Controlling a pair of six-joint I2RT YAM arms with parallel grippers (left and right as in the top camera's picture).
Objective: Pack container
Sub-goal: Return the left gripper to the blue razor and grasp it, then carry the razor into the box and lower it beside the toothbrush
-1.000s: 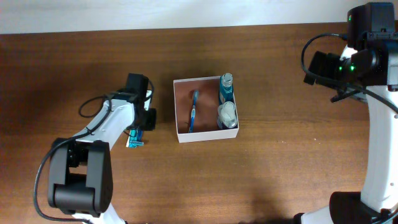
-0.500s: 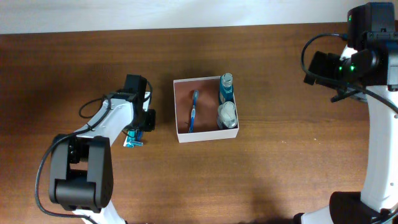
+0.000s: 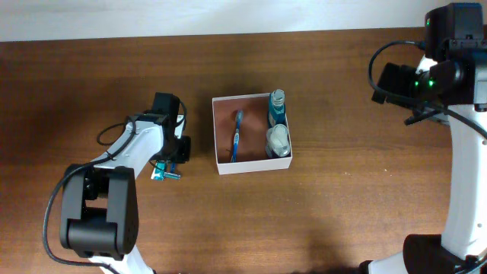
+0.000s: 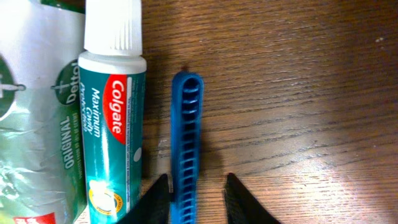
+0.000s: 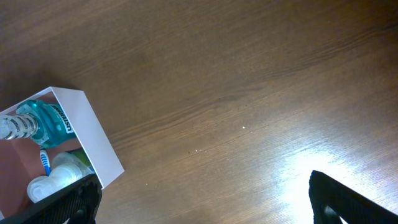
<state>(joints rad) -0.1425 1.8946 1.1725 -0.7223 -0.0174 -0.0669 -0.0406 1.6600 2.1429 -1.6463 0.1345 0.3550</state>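
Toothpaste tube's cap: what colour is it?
The cap is white; the left wrist view shows it best.

Inventory for you, on the dark wooden tabletop (image 4: 298,93):
1. Colgate toothpaste tube (image 4: 115,118), white cap, lying flat. This is your landmark.
2. Blue razor (image 4: 186,143), just beside the tube and parallel to it, with a thin gap between.
3. Green-and-white Dettol packet (image 4: 37,124), against the tube's opposite side.

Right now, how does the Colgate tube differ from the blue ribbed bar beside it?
The Colgate tube is wide, teal and red, white-capped; the blue ribbed bar is thin and plain blue. The bar lies between the fingers of the left gripper; the tube outside them. Both lie flat on the table.
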